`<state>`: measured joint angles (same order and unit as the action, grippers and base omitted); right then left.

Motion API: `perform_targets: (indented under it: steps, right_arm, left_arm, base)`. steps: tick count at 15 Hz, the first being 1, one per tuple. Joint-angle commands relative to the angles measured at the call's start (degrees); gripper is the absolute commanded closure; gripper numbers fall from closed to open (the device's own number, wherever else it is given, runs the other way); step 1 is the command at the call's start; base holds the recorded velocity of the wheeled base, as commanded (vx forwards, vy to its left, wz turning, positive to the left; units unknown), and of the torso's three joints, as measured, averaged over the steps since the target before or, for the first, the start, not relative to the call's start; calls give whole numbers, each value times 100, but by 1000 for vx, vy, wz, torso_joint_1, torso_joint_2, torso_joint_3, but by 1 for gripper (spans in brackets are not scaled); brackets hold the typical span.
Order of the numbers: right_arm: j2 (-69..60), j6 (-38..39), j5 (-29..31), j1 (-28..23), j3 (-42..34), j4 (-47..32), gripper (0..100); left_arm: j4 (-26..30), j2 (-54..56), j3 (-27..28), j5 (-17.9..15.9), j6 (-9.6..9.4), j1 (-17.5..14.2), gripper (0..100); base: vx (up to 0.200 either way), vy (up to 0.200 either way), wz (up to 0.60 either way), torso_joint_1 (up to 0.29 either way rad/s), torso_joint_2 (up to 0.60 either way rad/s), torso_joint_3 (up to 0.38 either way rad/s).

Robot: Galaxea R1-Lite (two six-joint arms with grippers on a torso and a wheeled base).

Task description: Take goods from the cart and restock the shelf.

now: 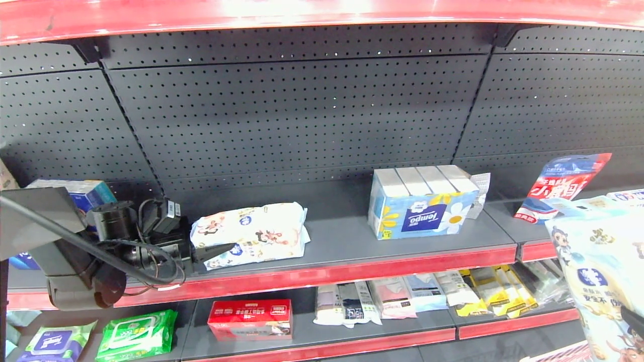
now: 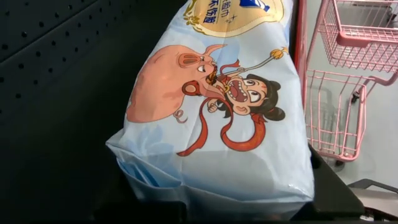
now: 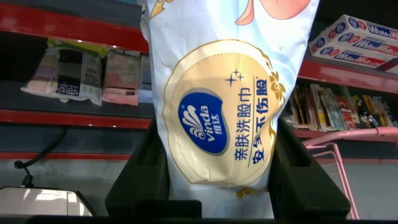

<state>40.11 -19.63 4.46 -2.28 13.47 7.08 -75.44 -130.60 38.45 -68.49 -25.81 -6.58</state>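
Restock is partway, I'd judge: 1 cartoon-print pack is down on the shelf [image 1: 342, 234] but not let go, a 2nd is in the air, & much of that deck is bare. L to R on it: 1 blue box [image 1: 88, 193] at far left by the back panel [image 1: 302, 115]. Next, the L gripper [image 2: 217, 193], fingers in on both sides of the L pack [image 1: 250, 234] & clamped on its end as far as I can tell, w/ the pack lying flat near the front lip. Then a bare gap, 1 tissue multipack [image 1: 422, 203] w/ 4 bundles showing on top, & 1 red-blue pouch [image 1: 561, 186] leaning on the back panel in the next bay. Far right, in front of the shelf & off it, the R gripper [image 3: 217, 124] has fingers clamped on the sides of the R pack [image 1: 601, 281], held upright. So cartoon packs: 2, one per gripper. Lower shelf [image 1: 322, 349], L to R: 1 purple-green pack [image 1: 53, 342], 1 green wipes pack [image 1: 136, 334], 1 red box [image 1: 250, 318], approx 4 flat garment packs [image 1: 382, 299], then a fan of yellow packs [image 1: 495, 291], too overlapped to count. The pink cart [image 2: 364, 37] stands beside the bay; can't tell what's in it. Left to do, prob.: release the L pack, set the R pack on the bare deck, then more trips if the cart has stock.
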Motion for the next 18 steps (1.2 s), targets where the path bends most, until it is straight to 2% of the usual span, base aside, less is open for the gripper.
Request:
perform_targets:
  steps: [1,18]
  right_arm:
    - [59,-6,2,-1,6,4,100]
    - [164,-15,11,-1,6,48,100]
  left_arm:
    - [-15,-18,5,-7,-12,-10,100]
    - [-244,70,-233,-7,-21,-54,100]
  base:
    - [0,0,0,0,0,0]
    - [0,0,0,0,0,0]
